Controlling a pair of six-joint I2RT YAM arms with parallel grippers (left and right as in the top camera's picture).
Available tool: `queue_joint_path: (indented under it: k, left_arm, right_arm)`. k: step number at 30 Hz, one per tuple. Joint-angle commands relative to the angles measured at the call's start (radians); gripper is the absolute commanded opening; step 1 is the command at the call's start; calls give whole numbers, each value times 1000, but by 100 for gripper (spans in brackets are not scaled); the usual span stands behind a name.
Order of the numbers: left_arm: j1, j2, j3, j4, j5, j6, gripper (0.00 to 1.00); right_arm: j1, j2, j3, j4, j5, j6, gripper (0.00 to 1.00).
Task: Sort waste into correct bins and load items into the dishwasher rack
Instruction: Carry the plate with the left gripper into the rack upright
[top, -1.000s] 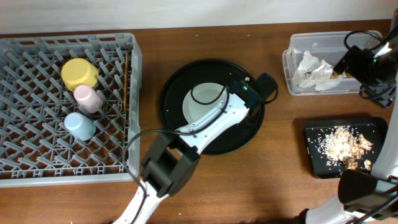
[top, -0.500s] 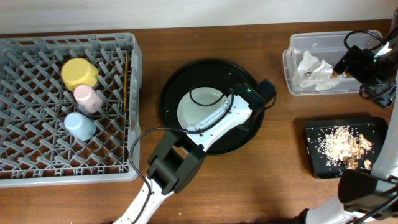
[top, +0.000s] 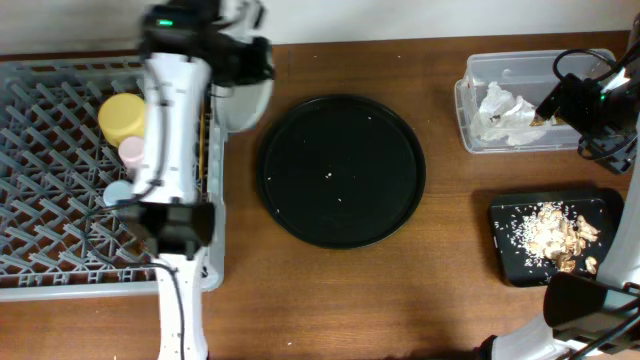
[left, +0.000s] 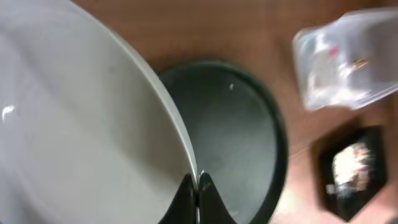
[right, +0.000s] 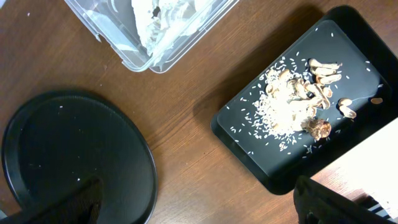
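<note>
Pale grey-blue round plate (left: 74, 124) is clamped by its rim between the left fingers (left: 184, 202), which press together on the edge at the bottom of the left wrist view. From overhead the plate (top: 248, 108) sits tilted at the end of the left arm, just beside the right wall of the large square grey plastic rack (top: 60, 240), near its far corner, between the rack and the large round black tray (top: 342, 170).

Inside the rack stand a yellow bowl (top: 122, 117) and a small pink cup (top: 131, 152) just beside it; a small light-blue cup (top: 116, 190) is mostly hidden by the arm.

On the right side of the bench (top: 420, 300), a clear plastic rectangular tub (top: 478, 75) holds a crumpled white paper napkin (top: 505, 108). Nearer the camera's lower edge, a matte black rectangular container (right: 249, 134) carries beige-brown food bits (right: 308, 102) and white crumbs (right: 277, 115).

The right fingers (right: 68, 202) are spread well apart at the lower corners of the right wrist view, gripping nothing, with bare wood between them. Overhead, the right arm hangs over the tub's right end.
</note>
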Motion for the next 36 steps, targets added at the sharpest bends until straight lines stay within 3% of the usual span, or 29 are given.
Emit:
queue_joint_path:
  k: [1, 5, 8, 11, 18, 19, 20, 21, 22, 25, 29, 30, 31, 32, 36]
  left_arm:
    - [141, -12, 8, 37, 286, 61, 1]
    - [247, -10, 4, 40, 372, 61, 1]
    - [262, -10, -27, 37, 385, 102, 1]
    - [264, -10, -103, 43, 495, 143, 1]
    - [327, -10, -207, 41, 491, 143, 1]
    - [338, -10, -207, 35, 497, 143, 12]
    - [343, -11, -207, 28, 512, 143, 35]
    - [345, -11, -207, 20, 521, 143, 66]
    - [344, -11, -207, 13, 517, 143, 70]
    - [352, -41, -202, 11, 460, 143, 70]
    - [357, -185, -156, -44, 98, 126, 74]
    - [357, -254, -153, -55, 32, 87, 80]
    - [357, -299, -153, -79, 29, 85, 95]
    - [356, -333, -153, -109, 29, 86, 99]
    - [317, -498, -219, -174, 48, 85, 99]
  right_arm:
    - [-2, 2, 2, 0, -5, 8, 98]
    - [-2, 2, 2, 0, -5, 8, 98]
    - [-2, 2, 2, 0, -5, 8, 98]
    - [-2, 2, 2, 0, -5, 8, 98]
    - [-2, 2, 2, 0, -5, 8, 98]
    - [-2, 2, 2, 0, -5, 8, 98]
    - [-2, 2, 2, 0, -5, 8, 98]
    - [-2, 2, 2, 0, -5, 8, 98]
    - [-2, 2, 2, 0, -5, 8, 98]
    - [-2, 2, 2, 0, -5, 8, 98]
    - [-2, 2, 2, 0, -5, 8, 98]
    - [-2, 2, 2, 0, -5, 8, 98]
    - [-2, 2, 2, 0, -5, 8, 98]
    - [-2, 2, 2, 0, -5, 8, 98]
    - [-2, 2, 2, 0, -5, 8, 98]
